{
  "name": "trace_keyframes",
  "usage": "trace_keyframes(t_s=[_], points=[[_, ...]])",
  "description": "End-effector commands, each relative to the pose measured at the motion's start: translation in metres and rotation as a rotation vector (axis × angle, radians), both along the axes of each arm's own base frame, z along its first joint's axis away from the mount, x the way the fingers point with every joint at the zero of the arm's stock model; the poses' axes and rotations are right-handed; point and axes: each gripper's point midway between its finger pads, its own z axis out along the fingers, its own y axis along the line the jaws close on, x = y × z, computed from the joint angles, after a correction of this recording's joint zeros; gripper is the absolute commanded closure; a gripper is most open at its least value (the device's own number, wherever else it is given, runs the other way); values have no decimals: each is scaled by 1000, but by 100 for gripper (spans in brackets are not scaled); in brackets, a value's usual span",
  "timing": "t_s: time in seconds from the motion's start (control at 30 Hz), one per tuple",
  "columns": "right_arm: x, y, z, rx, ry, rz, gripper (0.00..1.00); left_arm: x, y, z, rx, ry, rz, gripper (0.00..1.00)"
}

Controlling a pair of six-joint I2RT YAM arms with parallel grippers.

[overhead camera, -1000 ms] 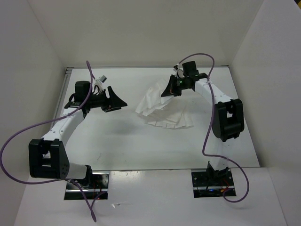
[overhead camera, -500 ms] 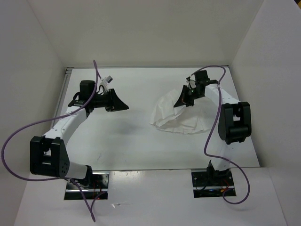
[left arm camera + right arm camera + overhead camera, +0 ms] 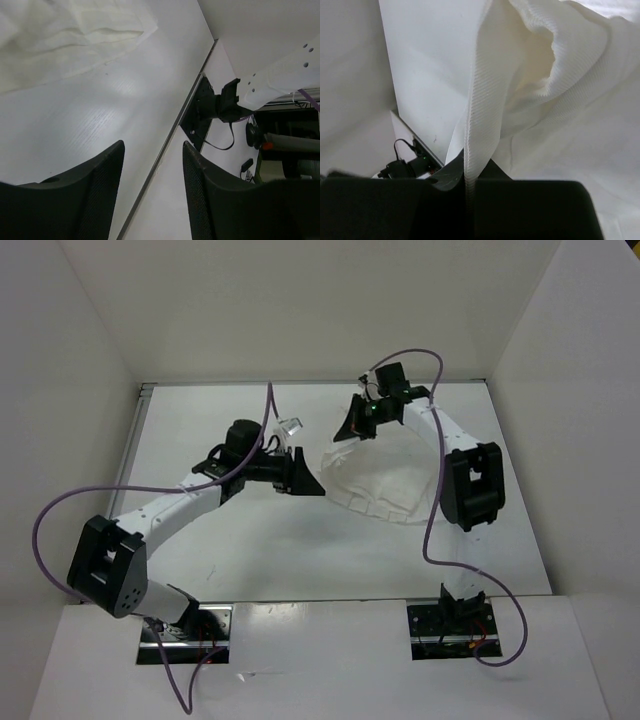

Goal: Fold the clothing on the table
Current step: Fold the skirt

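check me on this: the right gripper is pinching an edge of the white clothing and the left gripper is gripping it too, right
Not quite. The right gripper does pinch an edge of the clothing, but the left gripper grips nothing. The left wrist view shows its jaws apart and empty, with the clothing lying on the table beyond them.

Bright, even light; soft shadows; faint glare on the table (image 3: 115, 95).
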Motion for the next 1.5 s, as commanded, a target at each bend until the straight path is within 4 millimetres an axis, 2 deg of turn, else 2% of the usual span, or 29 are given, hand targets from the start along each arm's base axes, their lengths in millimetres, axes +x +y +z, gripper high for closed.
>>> trace_keyframes(t_s=[0.0, 0.07, 0.1, 0.17, 0.2, 0.23, 0.27, 0.33, 0.37, 0.4, 0.47, 0.5, 0.53, 0.6, 0.63, 0.67, 0.7, 0.73, 0.87, 0.9, 0.97, 1.03, 1.07, 1.1, 1.17, 1.2, 1.23, 1.37, 1.47], points=[[24, 26, 3, 46, 2, 0, 100, 16, -26, 13, -15, -47, 87, 43], [34, 36, 9, 57, -15, 5, 100, 10, -42, 11, -21, -42, 101, 50], [38, 37, 1, 53, -5, 5, 100, 21, -43, 8, -8, -47, 183, 56], [44, 39, 3, 58, -6, 0, 100, 21, -54, -5, 23, -56, 224, 68], [46, 40, 1, 58, -6, 0, 100, 31, -52, -11, 53, -63, 301, 86], [49, 41, -1, 58, -4, 0, 100, 31, -58, -22, 84, -65, 321, 95], [49, 41, -2, 58, -4, 0, 100, 37, -59, -24, 102, -80, 359, 100], [52, 41, -5, 47, 5, -7, 100, 47, -62, -37, 164, -150, 445, 100], [56, 40, -4, 39, -7, -16, 100, 51, -66, -36, 168, -198, 458, 100], [57, 40, -5, 35, -8, -11, 100, 60, -64, -50, 231, -256, 492, 100], [59, 38, -3, 21, -20, -15, 100, 63, -74, -54, 255, -328, 497, 100], [60, 37, -6, 9, -15, -22, 100, 65, -76, -69, 293, -343, 501, 100], [60, 37, -6, 6, -22, -16, 100, 72, -76, -70, 311, -391, 549, 100], [64, 36, 1, -1, -46, -18, 100, 78, -74, -86, 357, -429, 599, 100], [62, 34, -1, -12, -36, -23, 100, 87, -70, -84, 366, -463, 665, 100], [62, 34, 1, -15, -42, -18, 100, 88, -70, -94, 387, -468, 683, 100], [62, 33, 1, -18, -48, -12, 100, 92, -67, -96, 395, -476, 715, 100], [62, 32, -1, -31, -47, -11, 100, 100, -64, -88, 400, -502, 786, 100], [62, 25, -7, -51, -44, -13, 100, 112, -54, -97, 458, -529, 901, 100], [61, 24, -2, -47, -54, -13, 100, 116, -56, -89, 435, -537, 925, 100], [58, 23, -10, -58, -40, -5, 100, 119, -57, -99, 447, -537, 930, 100], [58, 18, -8, -61, -47, -8, 100, 126, -63, -91, 416, -544, 952, 100], [57, 17, -10, -67, -46, 0, 100, 129, -59, -98, 433, -541, 958, 100], [54, 16, -9, -71, -51, 7, 100, 131, -67, -90, 385, -537, 957, 100], [55, 10, -12, -74, -41, -3, 100, 135, -69, -97, 368, -507, 951, 100], [53, 9, -13, -78, -44, 4, 100, 145, -64, -93, 349, -495, 973, 100], [49, 9, -17, -74, -27, 11, 100, 145, -66, -98, 357, -491, 962, 100], [47, 1, -17, -65, -32, 16, 100, 160, -76, -95, 333, -456, 972, 100], [45, -4, -20, -57, -21, 12, 100, 167, -77, -105, 318, -405, 962, 100]])
